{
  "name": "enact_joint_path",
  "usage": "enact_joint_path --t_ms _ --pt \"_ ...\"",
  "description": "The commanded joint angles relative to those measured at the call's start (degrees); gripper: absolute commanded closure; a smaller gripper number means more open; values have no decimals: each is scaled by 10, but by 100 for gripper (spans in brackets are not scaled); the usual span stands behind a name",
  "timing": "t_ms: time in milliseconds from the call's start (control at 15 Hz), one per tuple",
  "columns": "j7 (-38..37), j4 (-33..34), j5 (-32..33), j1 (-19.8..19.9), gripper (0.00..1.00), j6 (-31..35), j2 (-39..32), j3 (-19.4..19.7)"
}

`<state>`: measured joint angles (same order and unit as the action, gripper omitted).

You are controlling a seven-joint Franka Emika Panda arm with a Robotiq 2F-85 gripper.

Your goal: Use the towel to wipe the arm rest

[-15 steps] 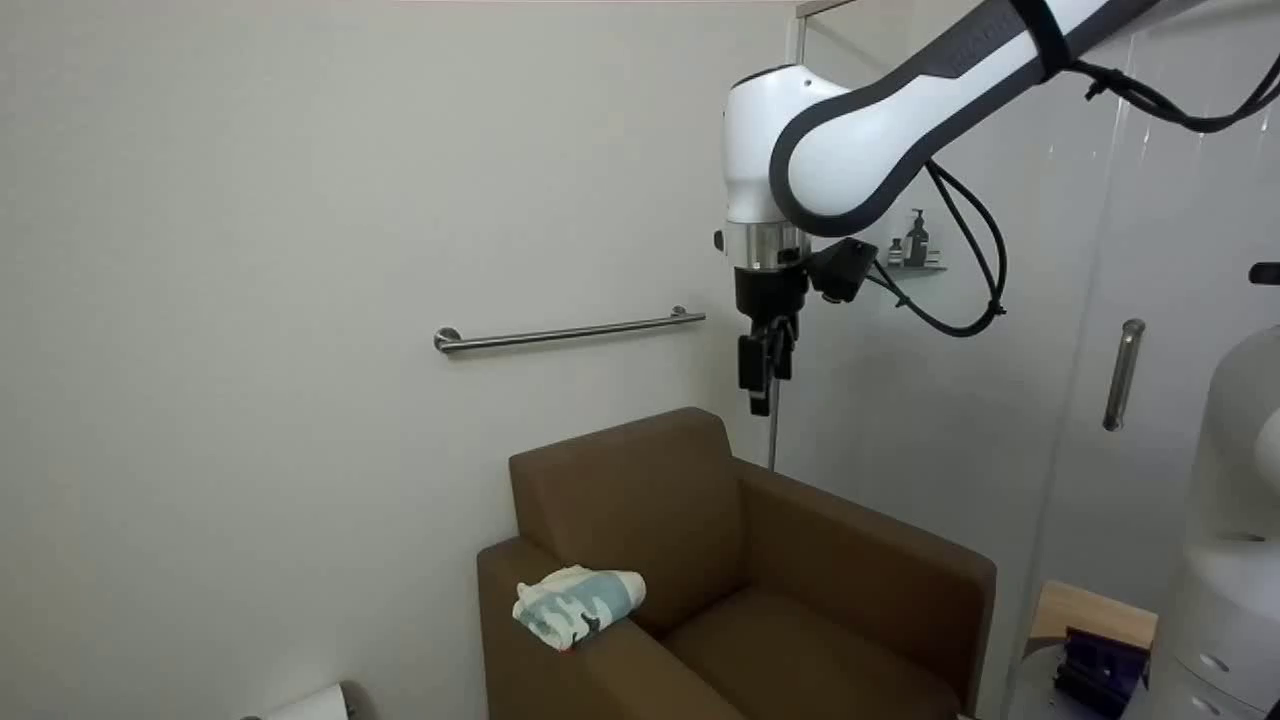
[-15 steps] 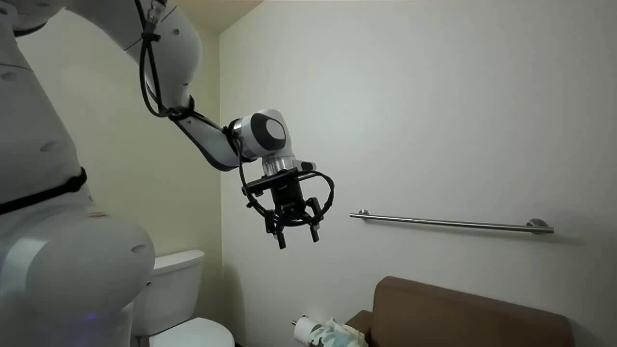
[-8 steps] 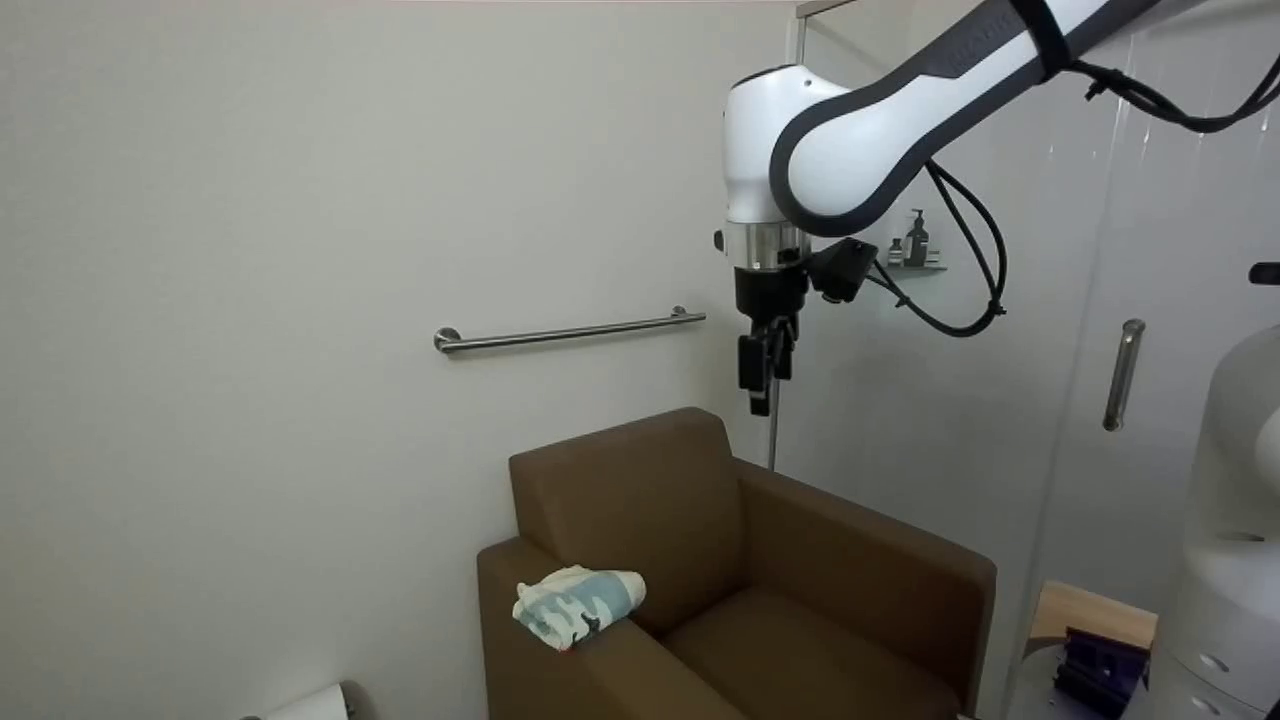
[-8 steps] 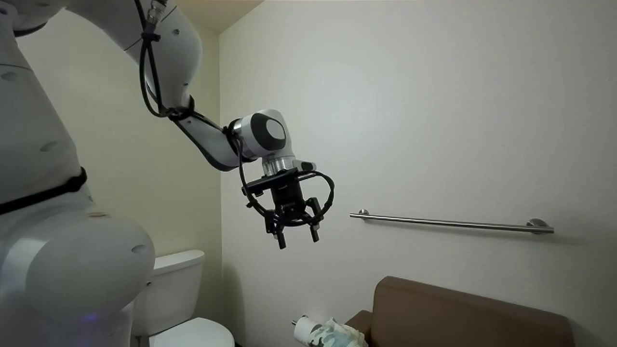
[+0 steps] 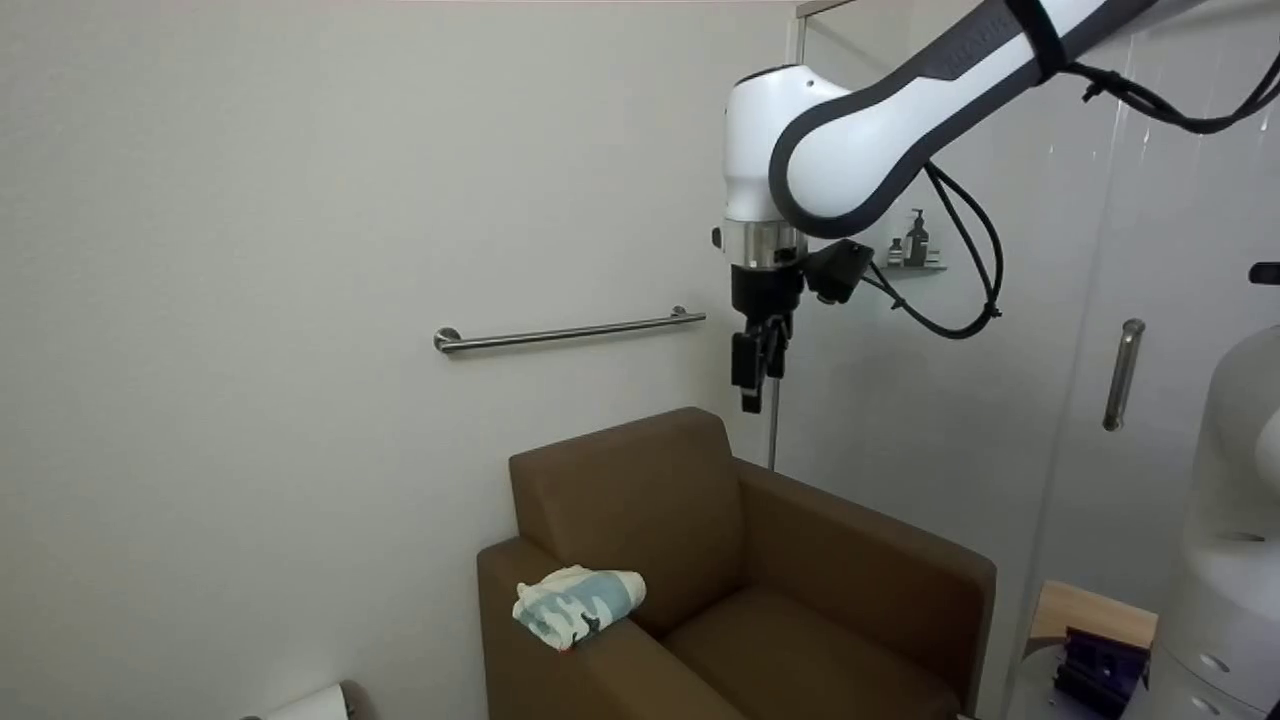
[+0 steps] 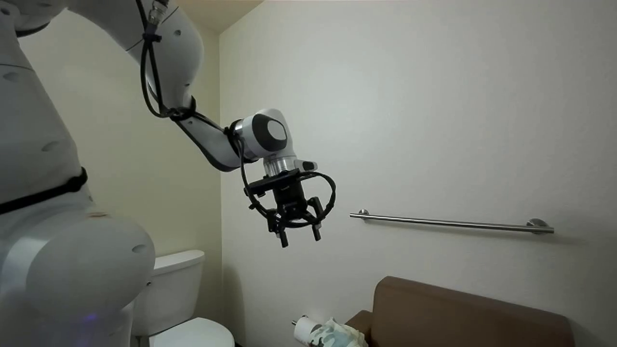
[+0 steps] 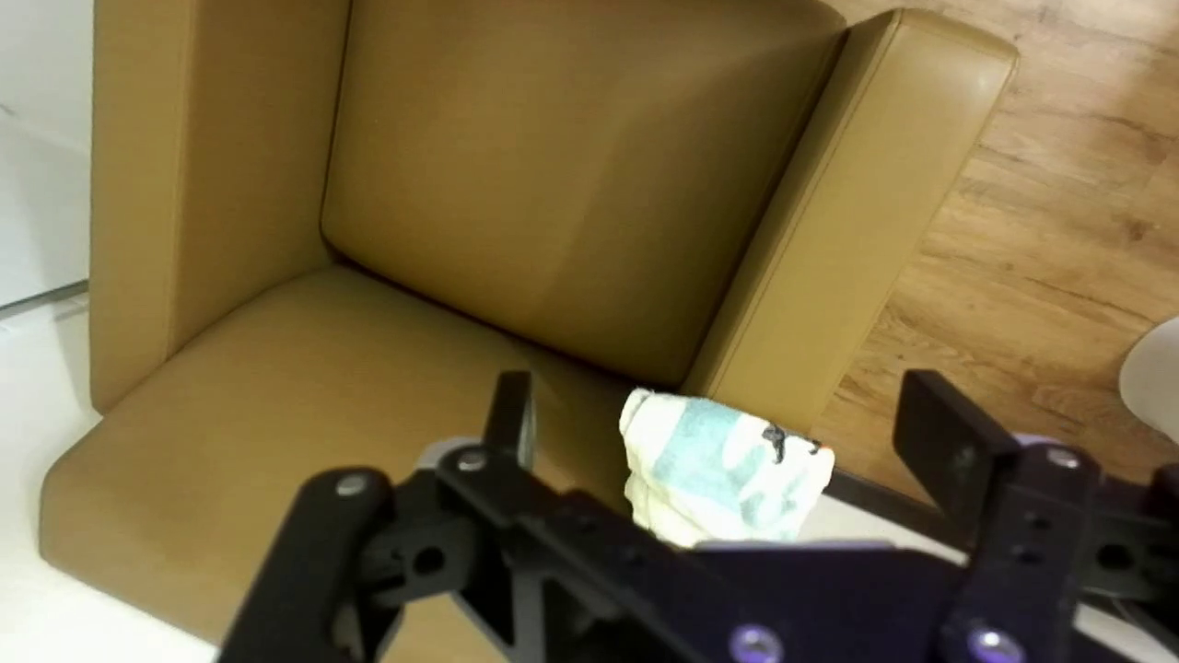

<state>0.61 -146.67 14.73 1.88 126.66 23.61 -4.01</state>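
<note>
Inspector: Nearest item first, the gripper.

Examiner: Jaws parted, nothing held between them. It hangs higher than the armchair, pointing down and well apart from it. The wrist view lines the towel up between the jaws, but that is perspective only; both exterior views show them apart.

Inspector: Progress against the order, wipe the arm rest?

Examiner: Early, in my judgement: approach stage. The towel lies on the armchair's arm rest, at the end by the backrest, which should spare any carrying. Grasp not made; no sign of wiping under way. Outstanding: descend, grip, draw the towel along the arm rest. The order does not say which of the armchair's two; I assume the one under the towel.

Inspector: Condition of the towel?

Examiner: Loosely rolled or folded, a soft bundle set across the arm rest. Off-white, pale blue band and patches, a small dark figure, a trace of red at one edge. Dry or damp cannot be determined.

Inspector: Farthest?

Examiner: A metal bar on the wall behind the armchair, higher than the backrest.
</note>
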Motion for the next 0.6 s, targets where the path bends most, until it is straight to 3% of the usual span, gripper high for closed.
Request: enact_joint_path --t_ms 0,333,533 --pt "-1 6 -14 -7 0 130 -51 21" --pt "50 61 -58 -27 0 293 -214 34" --pt "129 116 -120 -37 0 312 -324 30"
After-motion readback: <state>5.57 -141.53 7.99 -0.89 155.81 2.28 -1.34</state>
